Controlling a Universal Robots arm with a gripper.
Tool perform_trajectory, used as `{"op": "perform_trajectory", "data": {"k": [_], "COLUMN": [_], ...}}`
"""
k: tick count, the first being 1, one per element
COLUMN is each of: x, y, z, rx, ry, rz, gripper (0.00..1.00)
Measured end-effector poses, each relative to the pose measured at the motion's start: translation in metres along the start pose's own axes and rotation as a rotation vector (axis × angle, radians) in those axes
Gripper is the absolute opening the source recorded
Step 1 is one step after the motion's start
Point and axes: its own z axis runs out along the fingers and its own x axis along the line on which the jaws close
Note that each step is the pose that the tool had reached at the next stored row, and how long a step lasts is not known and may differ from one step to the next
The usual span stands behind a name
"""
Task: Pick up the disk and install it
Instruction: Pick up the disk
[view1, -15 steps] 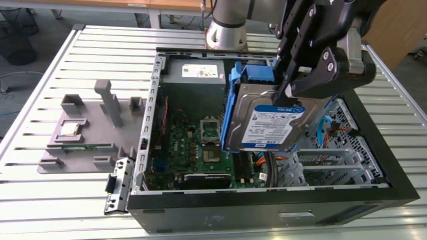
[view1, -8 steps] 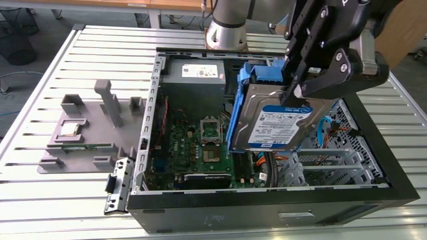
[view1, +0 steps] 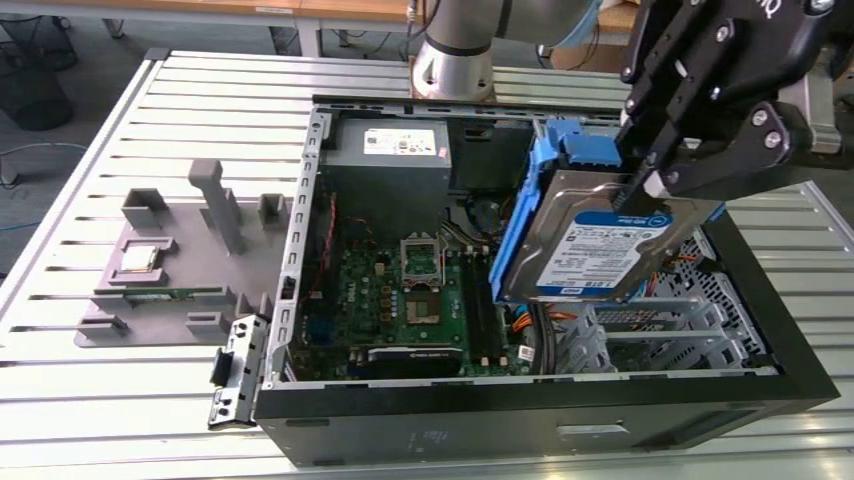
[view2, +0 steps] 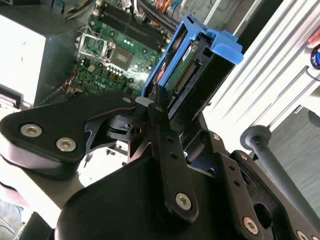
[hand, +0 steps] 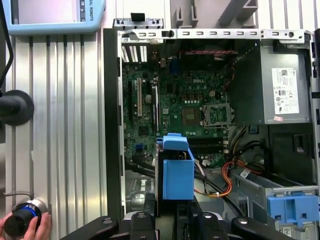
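I am holding the disk (view1: 598, 250) tilted above the motherboard (view1: 400, 290), gripper (view1: 646, 190) fingers closed on its edge. I judge this narrow hold could be letting it slip onto the board.

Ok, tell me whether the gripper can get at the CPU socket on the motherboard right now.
Probably not to grasp anything: the gripper has its jaws shut on the disk, held tilted above the open computer case. The CPU socket itself lies uncovered inside.
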Motion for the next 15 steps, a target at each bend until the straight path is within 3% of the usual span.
{"op": "perform_trajectory", "data": {"k": [6,15], "x": [-0.0011,-0.0031], "y": [-0.0206,-0.0595], "z": [-0.0007,-0.0019], "rx": [0.0001,0.0000], "ry": [0.0000,0.0001], "rz": [0.000,0.000], "gripper": [0.35,0.35]}}
